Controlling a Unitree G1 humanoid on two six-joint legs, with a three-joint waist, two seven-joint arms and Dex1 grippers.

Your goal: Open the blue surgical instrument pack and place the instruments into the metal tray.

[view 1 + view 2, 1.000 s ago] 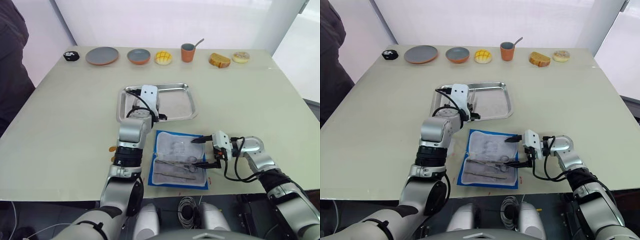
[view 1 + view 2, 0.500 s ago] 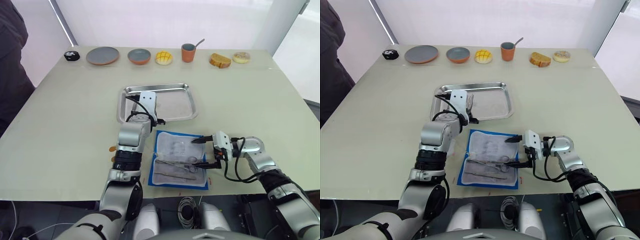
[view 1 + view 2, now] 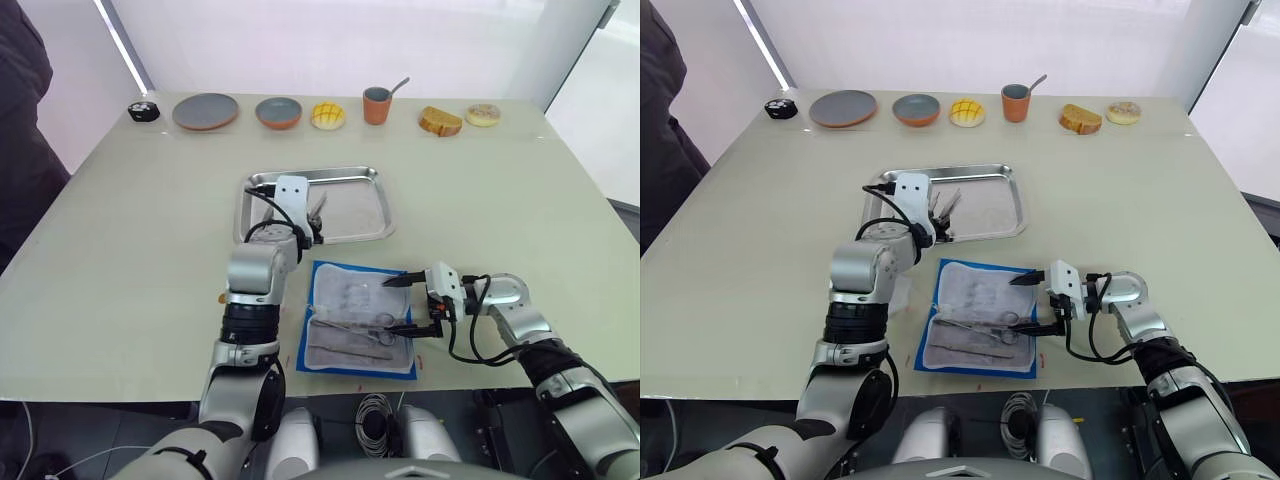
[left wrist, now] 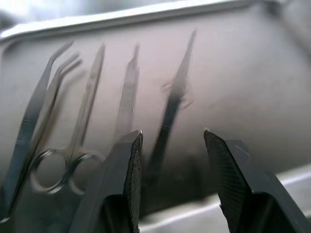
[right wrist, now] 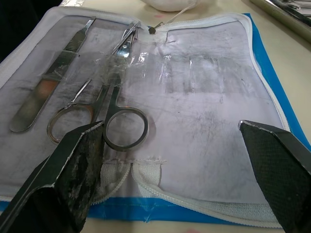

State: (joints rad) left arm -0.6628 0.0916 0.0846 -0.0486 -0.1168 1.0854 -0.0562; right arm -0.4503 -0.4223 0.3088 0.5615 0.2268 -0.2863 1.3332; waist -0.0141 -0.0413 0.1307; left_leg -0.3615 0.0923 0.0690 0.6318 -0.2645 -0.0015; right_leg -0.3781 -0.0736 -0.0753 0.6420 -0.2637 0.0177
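The blue surgical instrument pack (image 3: 358,318) lies open near the table's front edge, whitish inner face up. Ring-handled scissors (image 5: 112,97) and a flat-handled tool (image 5: 43,97) are still tucked in it. My right gripper (image 3: 392,306) is open at the pack's right edge, both fingers reaching in over the pack, holding nothing. The metal tray (image 3: 355,176) sits just behind the pack. Several instruments (image 4: 73,121) lie side by side in its left part. My left gripper (image 4: 172,145) hovers open low over them, with nothing held between its fingers.
Along the far edge stand two round plates (image 3: 205,111), a yellow bun (image 3: 326,116), an orange cup with a spoon (image 3: 376,104), bread (image 3: 439,121) and a doughnut (image 3: 482,113). A person in dark clothes (image 3: 25,130) stands at the left. A white fluffy object (image 5: 167,4) lies beside the pack.
My left gripper has shifted slightly left over the tray, so the instruments lying there now show beside it. The right gripper and the pack have not moved.
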